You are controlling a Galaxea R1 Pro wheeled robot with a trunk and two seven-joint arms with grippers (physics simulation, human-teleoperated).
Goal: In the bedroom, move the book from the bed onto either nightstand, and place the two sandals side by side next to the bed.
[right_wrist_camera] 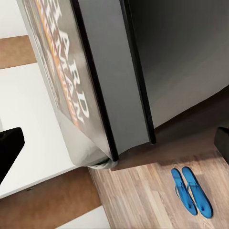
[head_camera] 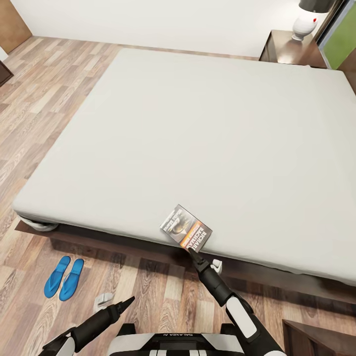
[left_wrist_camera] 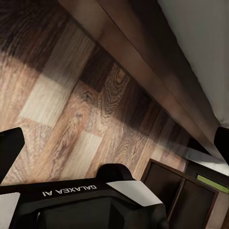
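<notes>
Now | book (head_camera: 186, 232) diagonal at bed (head_camera: 198, 128) edge | right pincer (head_camera: 194, 254) open around it | left pincer (head_camera: 129, 300) unclear

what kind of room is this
Most likely a bedroom: a large bed with a bare mattress, a nightstand carrying a lamp beside it, and blue sandals on the wood floor.

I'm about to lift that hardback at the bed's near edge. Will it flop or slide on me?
The book looks thick and hardbound, so it should stay stiff if pinched by one corner. It lies flat at the mattress edge of the bed, so a nudge could push it off. Its cover looks smooth, possibly slippery against the right tool.
</notes>
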